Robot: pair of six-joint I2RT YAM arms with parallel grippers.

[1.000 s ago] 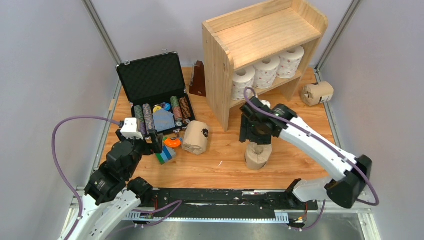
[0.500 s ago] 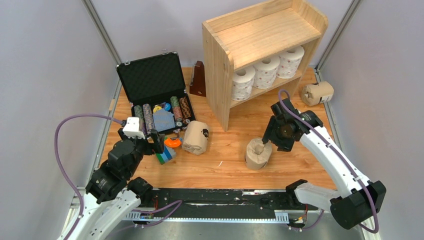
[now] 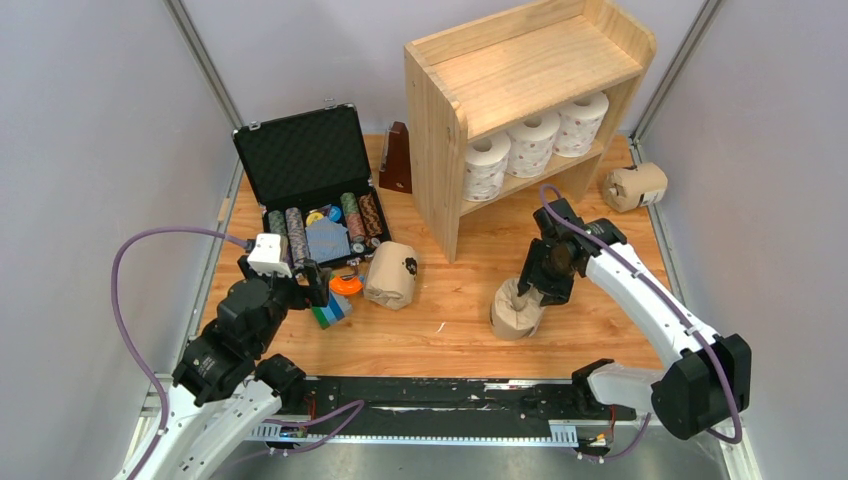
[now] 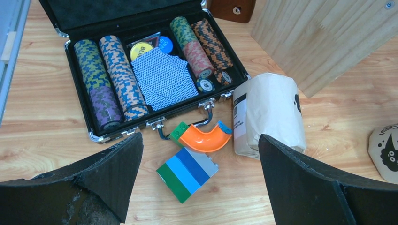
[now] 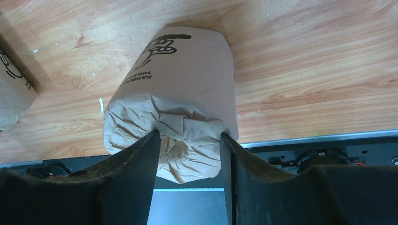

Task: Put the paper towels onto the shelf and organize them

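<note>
The pine shelf (image 3: 530,70) stands at the back with three white rolls (image 3: 532,143) on its lower tier. A tan kraft roll (image 3: 515,315) stands upright mid-table. My right gripper (image 3: 532,283) is at its top, and in the right wrist view its fingers (image 5: 141,159) pinch the crumpled end of this roll (image 5: 183,89). A second tan roll (image 3: 392,275) lies near the case, also in the left wrist view (image 4: 270,112). A third tan roll (image 3: 633,186) lies right of the shelf. My left gripper (image 4: 199,187) is open and empty above the toy bricks.
An open black case (image 3: 300,155) with poker chips and cards sits at the back left. A striped brick block (image 4: 187,173) and an orange curved piece (image 4: 202,139) lie before it. A brown wooden object (image 3: 397,160) stands beside the shelf's left panel.
My right gripper swung out to the right of the upright tan roll, then came back onto its top. The left arm has barely moved.
</note>
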